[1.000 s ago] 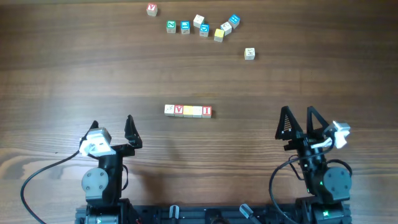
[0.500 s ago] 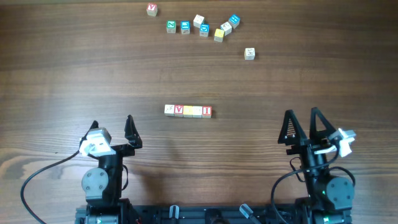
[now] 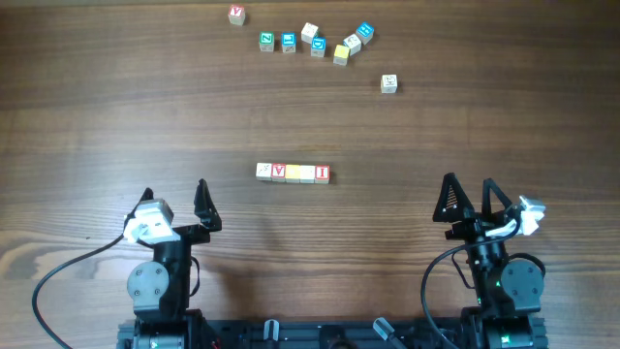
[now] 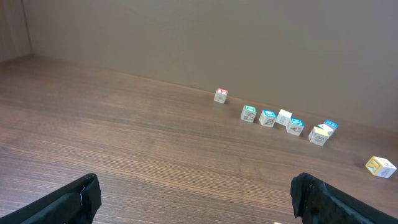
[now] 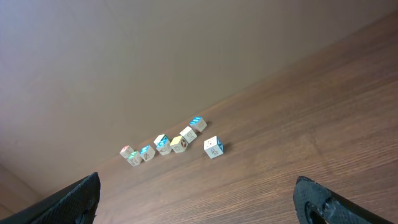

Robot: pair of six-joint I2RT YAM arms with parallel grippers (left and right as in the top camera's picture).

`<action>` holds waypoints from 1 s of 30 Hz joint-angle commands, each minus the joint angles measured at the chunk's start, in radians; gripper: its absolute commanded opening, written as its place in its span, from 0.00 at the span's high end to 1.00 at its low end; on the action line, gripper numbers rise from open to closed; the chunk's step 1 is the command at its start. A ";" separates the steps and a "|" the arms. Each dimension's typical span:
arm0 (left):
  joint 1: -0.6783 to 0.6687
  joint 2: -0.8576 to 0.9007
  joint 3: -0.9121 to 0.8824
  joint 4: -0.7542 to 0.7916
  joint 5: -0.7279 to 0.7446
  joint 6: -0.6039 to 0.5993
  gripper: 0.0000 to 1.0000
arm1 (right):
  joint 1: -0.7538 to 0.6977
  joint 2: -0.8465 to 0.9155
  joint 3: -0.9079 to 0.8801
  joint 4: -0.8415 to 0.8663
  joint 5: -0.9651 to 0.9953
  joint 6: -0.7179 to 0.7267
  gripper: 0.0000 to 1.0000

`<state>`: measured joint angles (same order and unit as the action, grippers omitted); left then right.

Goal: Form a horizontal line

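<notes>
The horizontal line [image 3: 293,173] lies at the table's middle: a straight row of touching wooden cubes, pale, red V, plain yellow, pale, red I. It shows only in the overhead view. My left gripper [image 3: 174,194] is open and empty, below and left of the row. My right gripper [image 3: 467,195] is open and empty, below and far right of the row. Both wrist views show wide-apart black fingertips [image 4: 81,196] [image 5: 317,199] over bare wood.
Several loose cubes [image 3: 317,41], some blue-lettered, are scattered at the far edge; they also show in the left wrist view [image 4: 280,118] and the right wrist view [image 5: 165,144]. A lone red-lettered cube [image 3: 236,15] lies far left, a pale cube [image 3: 388,83] far right.
My right gripper has shifted slightly near the front edge, turning a little; it stays open. The left arm and the cubes have not moved.
</notes>
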<state>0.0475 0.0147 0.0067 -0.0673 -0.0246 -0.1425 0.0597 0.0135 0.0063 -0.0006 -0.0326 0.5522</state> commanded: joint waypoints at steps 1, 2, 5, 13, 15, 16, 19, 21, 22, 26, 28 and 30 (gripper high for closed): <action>-0.004 -0.006 -0.001 -0.005 0.012 0.016 0.00 | -0.005 -0.010 -0.002 0.003 -0.002 0.008 0.00; -0.004 -0.006 -0.001 -0.005 0.012 0.016 0.00 | -0.005 -0.010 -0.002 0.003 -0.002 0.008 0.00; -0.004 -0.006 -0.001 -0.005 0.012 0.016 0.00 | -0.005 -0.010 -0.001 0.003 -0.002 0.008 0.00; -0.004 -0.006 -0.001 -0.005 0.012 0.016 0.00 | -0.005 -0.010 -0.001 0.003 -0.002 0.008 0.00; -0.004 -0.006 -0.001 -0.005 0.012 0.016 0.00 | -0.005 -0.010 -0.001 0.003 -0.002 0.008 0.00; -0.004 -0.006 -0.001 -0.005 0.012 0.016 0.00 | -0.005 -0.010 -0.001 0.003 -0.002 0.008 0.00; -0.004 -0.006 -0.001 -0.005 0.012 0.016 0.00 | -0.005 -0.010 -0.001 0.005 0.013 -0.003 0.00; -0.004 -0.006 -0.001 -0.005 0.012 0.016 0.00 | -0.005 -0.005 -0.001 0.005 0.013 -0.098 0.00; -0.004 -0.006 -0.001 -0.005 0.012 0.016 0.00 | -0.005 -0.002 -0.001 0.004 0.007 -0.189 0.00; -0.004 -0.006 -0.001 -0.005 0.012 0.016 0.00 | -0.005 0.033 -0.001 0.004 0.007 -0.618 0.01; -0.004 -0.006 -0.001 -0.005 0.012 0.016 0.00 | -0.005 0.040 -0.001 0.004 0.007 -0.747 0.00; -0.004 -0.006 -0.001 -0.005 0.012 0.016 0.00 | -0.005 0.040 -0.001 0.004 0.007 -0.766 0.00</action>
<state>0.0475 0.0147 0.0067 -0.0673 -0.0246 -0.1425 0.0597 0.0479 0.0063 -0.0006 -0.0319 -0.0410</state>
